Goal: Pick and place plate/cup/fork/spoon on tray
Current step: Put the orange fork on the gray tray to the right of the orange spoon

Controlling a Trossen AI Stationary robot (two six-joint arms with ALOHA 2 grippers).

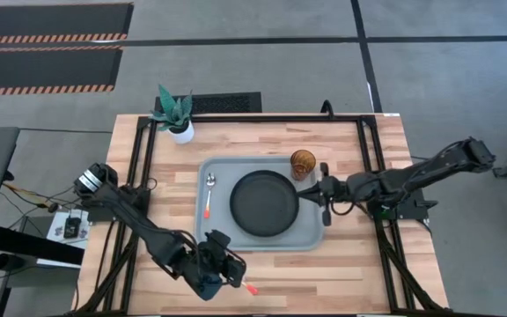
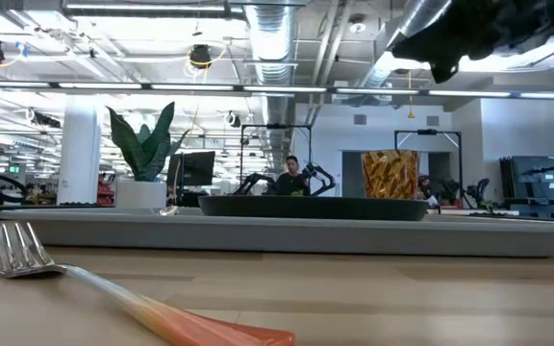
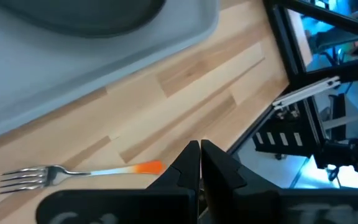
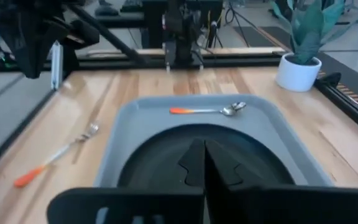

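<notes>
Fork on table, just beside shut left pincer

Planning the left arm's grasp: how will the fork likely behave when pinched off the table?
The fork lies flat on the bare wood, so its thin handle probably gives little to grip. It looks stiff and light. Its tapered handle may pivot if pinched at one end. The left gripper hovers shut beside it.

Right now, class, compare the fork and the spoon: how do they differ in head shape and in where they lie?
The fork has a pronged silver head; the spoon has a rounded bowl. The fork lies on the bare wooden table, outside the tray, near the left gripper; the spoon lies inside the tray beside the plate. Both have thin red-orange handles.
</notes>
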